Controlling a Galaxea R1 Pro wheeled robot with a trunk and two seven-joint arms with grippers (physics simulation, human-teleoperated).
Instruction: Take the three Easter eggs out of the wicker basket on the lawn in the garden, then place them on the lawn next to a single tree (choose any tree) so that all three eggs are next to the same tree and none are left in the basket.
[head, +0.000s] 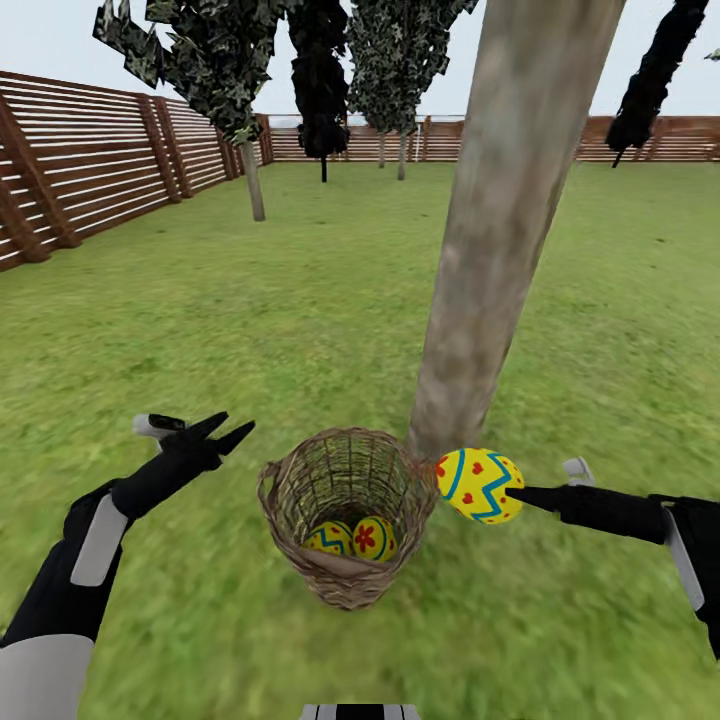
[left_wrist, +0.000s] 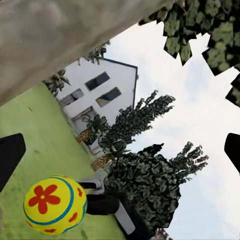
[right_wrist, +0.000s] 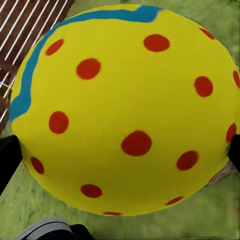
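Observation:
The wicker basket (head: 340, 515) stands on the lawn (head: 300, 330) at the foot of the tree (head: 500, 250), just short of its trunk. Two Easter eggs (head: 330, 538) (head: 373, 537) lie at the bottom of the basket. My right gripper (head: 512, 492) is shut on the third egg (head: 480, 485), holding it just right of the basket rim, beside the trunk base. That egg (right_wrist: 125, 110) looms large in the right wrist view, and the left wrist view shows the egg (left_wrist: 54, 204) below the trunk (left_wrist: 60, 35). My left gripper (head: 225, 432) is open and empty, left of the basket.
A brown slat fence (head: 90, 170) rings the garden at left and back. Dark thin-trunked trees (head: 250, 180) stand far off across the grass. A white house (left_wrist: 100, 95) with palms in front shows in the left wrist view. Open grass lies on all sides of the trunk.

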